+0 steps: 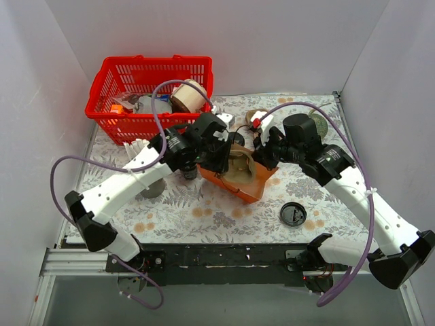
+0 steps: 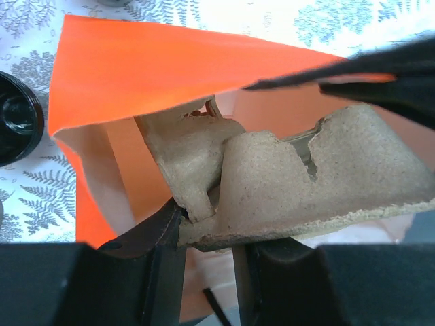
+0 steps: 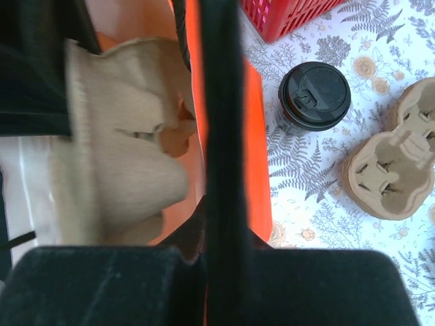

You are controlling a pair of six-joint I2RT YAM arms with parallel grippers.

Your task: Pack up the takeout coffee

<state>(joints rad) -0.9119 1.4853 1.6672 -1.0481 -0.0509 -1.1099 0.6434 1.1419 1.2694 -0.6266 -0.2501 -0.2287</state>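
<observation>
Left pincer (image 2: pixel 207 238) clamped on edge of pulp carrier (image 2: pixel 319 176), carrier partway inside orange bag (image 2: pixel 156 75). Prob. seating it so a cup can stand upright in there. Right pincer (image 3: pixel 221 136) shut together on bag's rim, across from left pincer, to hold the mouth open. Takeout coffee (image 2: pixel 15 119) not packed yet: stands lidded on desk (image 2: pixel 27 197) near red basket, outside bag, w/ nothing touching it.

Robotics laboratory cell: plain white walls (image 1: pixel 272 41) enclose a bench (image 1: pixel 224 210) under fern-print cloth; left arm (image 1: pixel 129 183) and right arm (image 1: pixel 370 200), cabled, bolt to a black rail (image 1: pixel 217 259).
</observation>
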